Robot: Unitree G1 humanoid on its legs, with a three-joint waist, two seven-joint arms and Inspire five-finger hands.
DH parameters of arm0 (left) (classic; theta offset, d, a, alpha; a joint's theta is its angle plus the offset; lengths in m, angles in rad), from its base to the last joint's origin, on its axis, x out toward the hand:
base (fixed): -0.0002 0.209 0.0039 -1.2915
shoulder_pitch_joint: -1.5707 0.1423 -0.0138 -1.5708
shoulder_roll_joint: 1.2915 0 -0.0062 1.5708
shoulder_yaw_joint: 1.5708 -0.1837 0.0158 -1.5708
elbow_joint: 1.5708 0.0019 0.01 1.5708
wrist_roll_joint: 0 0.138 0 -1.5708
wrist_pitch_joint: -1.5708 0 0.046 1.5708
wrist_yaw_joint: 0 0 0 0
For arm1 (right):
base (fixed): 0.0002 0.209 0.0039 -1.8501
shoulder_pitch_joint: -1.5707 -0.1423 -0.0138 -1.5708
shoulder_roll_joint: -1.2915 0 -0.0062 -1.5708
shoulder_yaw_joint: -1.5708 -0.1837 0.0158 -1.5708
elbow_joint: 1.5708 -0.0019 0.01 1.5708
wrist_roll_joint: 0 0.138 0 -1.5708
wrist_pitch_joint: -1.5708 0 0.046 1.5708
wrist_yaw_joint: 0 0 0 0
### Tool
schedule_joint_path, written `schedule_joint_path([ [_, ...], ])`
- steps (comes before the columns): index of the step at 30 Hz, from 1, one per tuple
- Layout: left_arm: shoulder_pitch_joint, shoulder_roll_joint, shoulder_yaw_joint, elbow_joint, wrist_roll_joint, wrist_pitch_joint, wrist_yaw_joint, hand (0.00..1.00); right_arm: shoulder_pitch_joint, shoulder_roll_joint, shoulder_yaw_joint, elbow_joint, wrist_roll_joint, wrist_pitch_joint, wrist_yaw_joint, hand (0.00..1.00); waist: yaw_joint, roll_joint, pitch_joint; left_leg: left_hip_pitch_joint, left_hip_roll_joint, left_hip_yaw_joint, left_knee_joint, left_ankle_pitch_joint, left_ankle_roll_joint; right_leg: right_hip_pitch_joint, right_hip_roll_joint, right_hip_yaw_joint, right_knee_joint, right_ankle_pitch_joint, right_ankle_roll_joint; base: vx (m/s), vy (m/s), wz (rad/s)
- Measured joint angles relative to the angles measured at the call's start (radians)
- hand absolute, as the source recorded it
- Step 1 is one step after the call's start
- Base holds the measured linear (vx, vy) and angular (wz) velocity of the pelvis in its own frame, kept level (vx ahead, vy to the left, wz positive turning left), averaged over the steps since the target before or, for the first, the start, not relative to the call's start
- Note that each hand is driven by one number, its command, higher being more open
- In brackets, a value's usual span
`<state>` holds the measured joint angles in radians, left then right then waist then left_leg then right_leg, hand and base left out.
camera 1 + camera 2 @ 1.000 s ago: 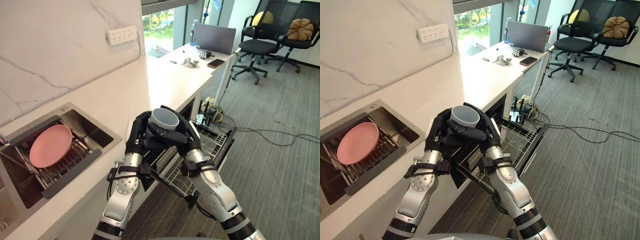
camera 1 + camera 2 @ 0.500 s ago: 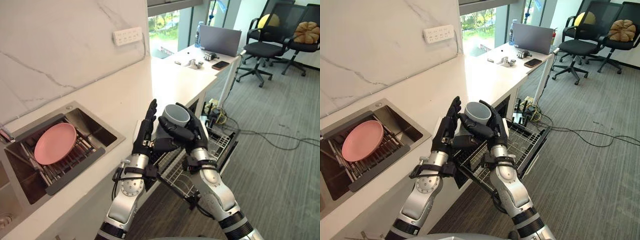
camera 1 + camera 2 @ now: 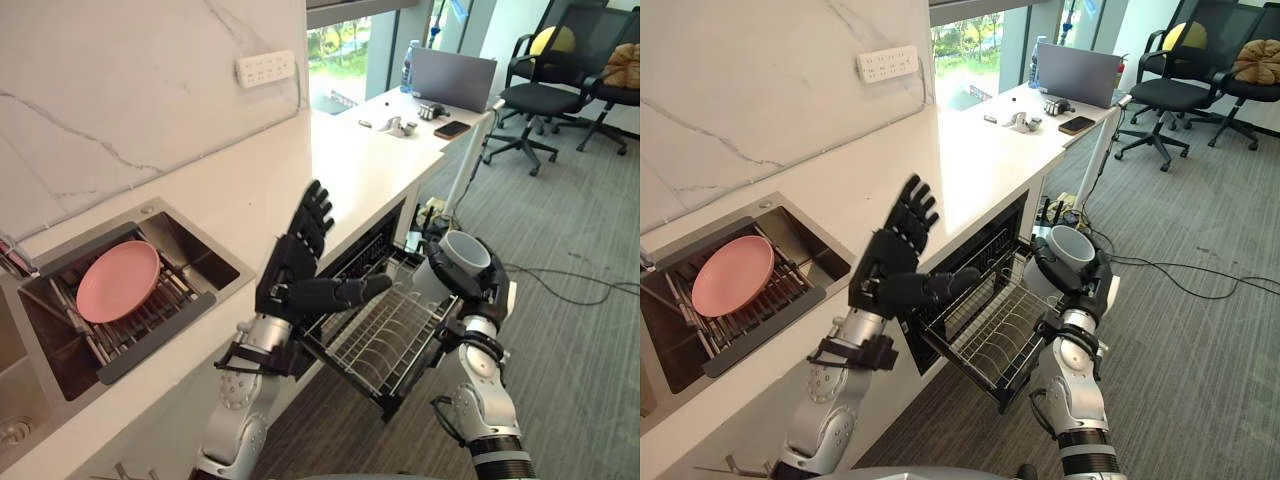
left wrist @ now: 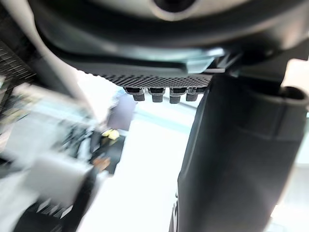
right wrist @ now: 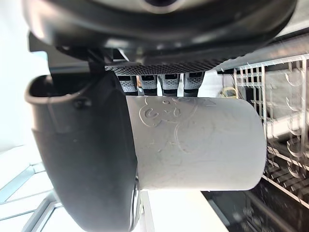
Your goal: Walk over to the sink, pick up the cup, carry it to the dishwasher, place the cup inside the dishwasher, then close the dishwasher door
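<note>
A pale grey cup [image 3: 458, 252] stands upright in my right hand [image 3: 478, 290], held above the outer right side of the pulled-out dishwasher rack [image 3: 385, 340]. The right wrist view shows the cup [image 5: 193, 145] pinched between my thumb [image 5: 87, 145] and fingers, with rack wires behind it. My left hand [image 3: 298, 262] is raised over the counter edge, fingers spread straight and the thumb pointing towards the cup, holding nothing. The open dishwasher [image 3: 975, 275] sits under the counter, its wire rack [image 3: 990, 335] sticking out over the floor.
A sink [image 3: 205, 258] at the left holds a pink plate [image 3: 118, 280] on a rack. The white counter [image 3: 350, 165] runs back to a desk with a laptop [image 3: 452, 78]. Office chairs [image 3: 545, 90] and floor cables [image 3: 570, 275] lie at the right.
My left hand let go of the cup and opened, rising over the counter. My right hand carried the cup rightwards and down, over the rack's outer side. The camera shifted too.
</note>
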<state>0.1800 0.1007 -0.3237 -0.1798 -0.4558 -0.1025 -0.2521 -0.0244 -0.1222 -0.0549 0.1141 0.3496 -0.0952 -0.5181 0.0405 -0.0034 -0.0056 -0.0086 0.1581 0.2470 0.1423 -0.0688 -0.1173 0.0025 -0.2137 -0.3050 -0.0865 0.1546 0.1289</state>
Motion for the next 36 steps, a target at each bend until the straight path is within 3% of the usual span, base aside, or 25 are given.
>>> schedule_joint_path([
  [4,0.05,0.031,-0.035,0.176,-0.001,0.105,-0.074,1.0,-0.001,-0.027,-0.025,0.067,0.001,-0.011,0.024,0.0,-0.002,0.0,0.004,-0.014,0.0,-0.02,-0.003,0.005,-0.003,0.0,0.0,-0.02,0.0,-0.004,0.002,-0.01,-0.01,0.14],
  [10,0.076,0.058,-0.008,0.314,0.006,0.127,-0.094,1.0,-0.005,-0.042,-0.056,0.177,0.002,-0.015,0.085,0.0,0.002,0.001,0.013,-0.022,-0.008,-0.056,-0.02,0.023,-0.001,0.013,-0.005,-0.057,0.0,-0.008,0.006,-0.01,-0.003,0.19],
  [15,0.077,0.074,0.027,0.513,0.066,0.128,-0.096,1.0,-0.023,-0.051,0.005,0.311,0.073,0.0,0.208,0.0,0.003,0.002,0.042,-0.012,-0.02,-0.078,-0.063,0.053,0.002,0.02,-0.012,-0.081,-0.001,-0.008,0.007,-0.03,0.0,0.15],
  [20,0.111,0.083,0.112,0.626,0.236,0.113,0.007,1.0,-0.044,-0.064,0.07,0.442,0.078,0.063,0.327,0.0,0.025,0.003,0.078,-0.02,-0.031,-0.121,-0.082,0.076,0.006,0.035,-0.018,-0.126,-0.005,-0.01,0.009,-0.03,0.001,0.25],
  [24,0.117,0.084,0.175,0.708,0.307,0.083,0.058,1.0,-0.137,-0.105,0.07,0.567,0.04,0.086,0.355,0.0,0.037,0.013,0.105,-0.05,-0.044,-0.167,-0.09,0.097,0.01,0.037,-0.027,-0.174,-0.005,-0.01,0.013,-0.05,0.008,0.38],
  [28,0.121,0.082,0.214,0.796,0.317,0.062,0.055,1.0,-0.201,-0.165,0.061,0.649,-0.036,0.09,0.358,0.0,0.071,0.029,0.122,-0.073,-0.058,-0.211,-0.099,0.115,0.013,0.041,-0.035,-0.217,-0.003,-0.011,0.017,-0.02,0.003,0.3],
  [36,0.095,0.052,0.31,0.94,0.281,0.029,0.068,1.0,-0.263,-0.205,0.024,0.783,-0.197,0.09,0.369,0.0,0.096,0.037,0.156,-0.086,-0.081,-0.279,-0.102,0.131,0.017,0.078,-0.048,-0.288,0.0,-0.019,0.029,-0.02,0.001,0.29],
])
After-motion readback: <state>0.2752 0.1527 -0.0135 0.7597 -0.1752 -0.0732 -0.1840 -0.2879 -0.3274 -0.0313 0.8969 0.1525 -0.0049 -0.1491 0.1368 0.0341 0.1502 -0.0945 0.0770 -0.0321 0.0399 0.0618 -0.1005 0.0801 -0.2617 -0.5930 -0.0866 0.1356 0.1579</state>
